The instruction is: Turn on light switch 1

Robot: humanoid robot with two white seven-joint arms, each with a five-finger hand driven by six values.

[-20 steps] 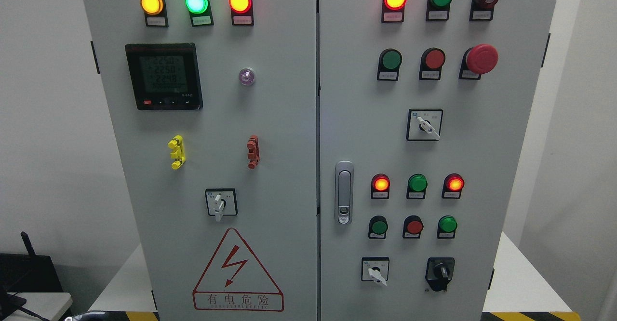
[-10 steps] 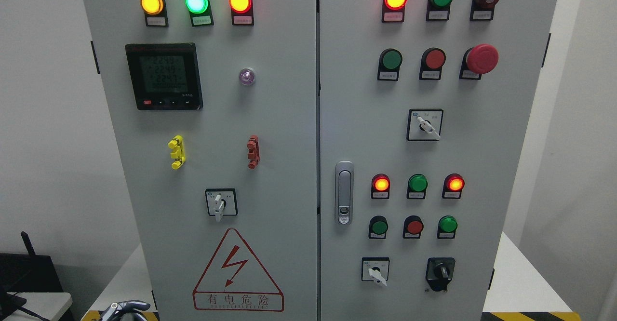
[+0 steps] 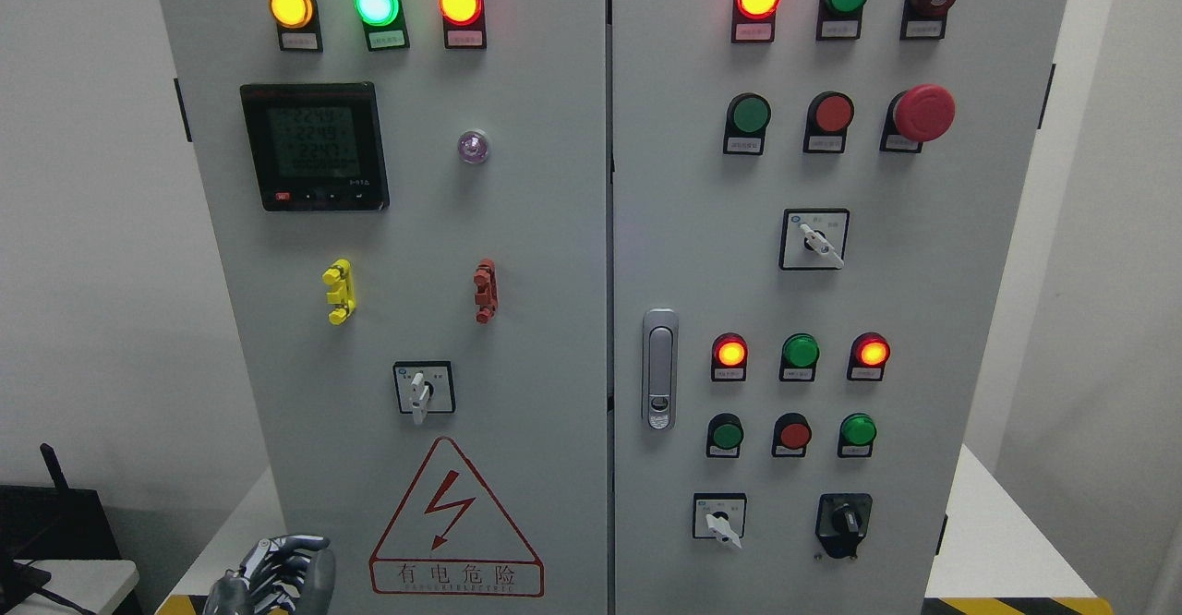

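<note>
We see the left hand point(image 3: 277, 573) at the bottom edge, low against the left cabinet door point(image 3: 536, 227), its fingers point(image 3: 294, 555) curled loosely and holding nothing. The nearest rotary switch point(image 3: 423, 388) sits above and right of the hand, well apart, over the warning triangle point(image 3: 454, 523); we cannot tell which control is switch 1.

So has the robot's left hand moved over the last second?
Yes. The grey metal left hand has risen into view at the lower left, now level with the base of the red-bordered triangular warning sign and just left of it.
</note>
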